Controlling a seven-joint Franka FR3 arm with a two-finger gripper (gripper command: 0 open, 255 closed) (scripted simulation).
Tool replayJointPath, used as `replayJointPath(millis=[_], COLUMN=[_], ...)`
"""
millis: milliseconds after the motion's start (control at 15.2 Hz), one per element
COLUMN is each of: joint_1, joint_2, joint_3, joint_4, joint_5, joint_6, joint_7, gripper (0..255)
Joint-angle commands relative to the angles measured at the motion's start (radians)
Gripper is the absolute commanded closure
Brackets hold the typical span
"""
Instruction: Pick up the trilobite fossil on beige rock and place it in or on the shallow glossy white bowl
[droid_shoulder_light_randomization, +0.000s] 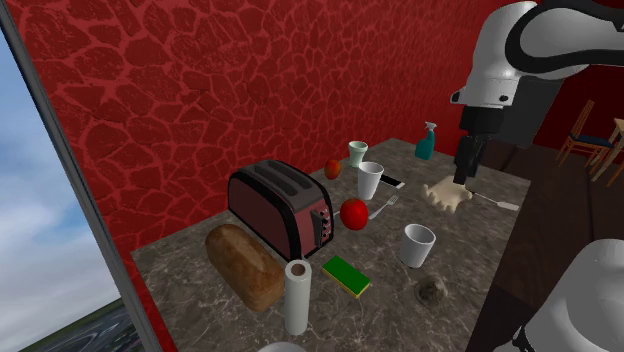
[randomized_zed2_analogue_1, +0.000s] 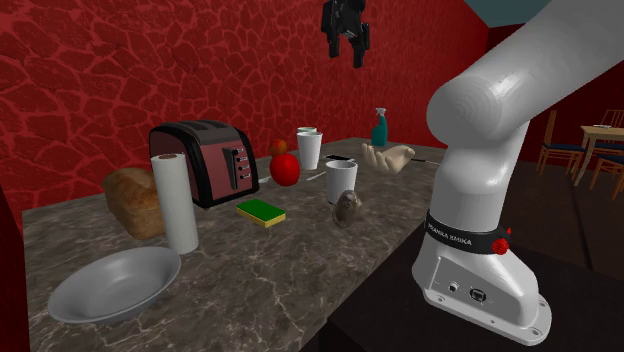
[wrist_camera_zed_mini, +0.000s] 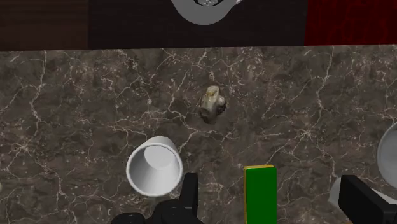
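Hovering high over the bench (wrist_camera_zed_mini: 76, 102) with gripper (randomized_zed2_analogue_1: 347, 50) spread open, empty. Well below, near the bench's stand-side edge just beyond a white cup (wrist_camera_zed_mini: 154, 168): trilobite fossil (wrist_camera_zed_mini: 213, 103), long axis seemingly crosswise to the gripper's closing line.

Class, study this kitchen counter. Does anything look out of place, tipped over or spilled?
Nothing is spilled or tipped; the white cup stands upright. The odd one is the fossil rock, a beige lump lying on the marbled counter among kitchen things, near that cup.
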Motion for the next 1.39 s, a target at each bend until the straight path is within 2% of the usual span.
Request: replayJointPath(millis=[0,726,1056,1320], joint_1=[0.000,0.008,0.015,0.020], joint_2=[0.000,-0.037,0.008,0.089], joint_3=[0.000,0.061,0.088,0.110], joint_4=[0.000,-0.383,-0.525,-0.619], joint_5=[0.000,-0.020,-0.025,-0.028], joint_6=[0.000,0.317,0.490,0.654], joint_7=[0.000,0.006,0.012,0.020], gripper=[0,0,0,0])
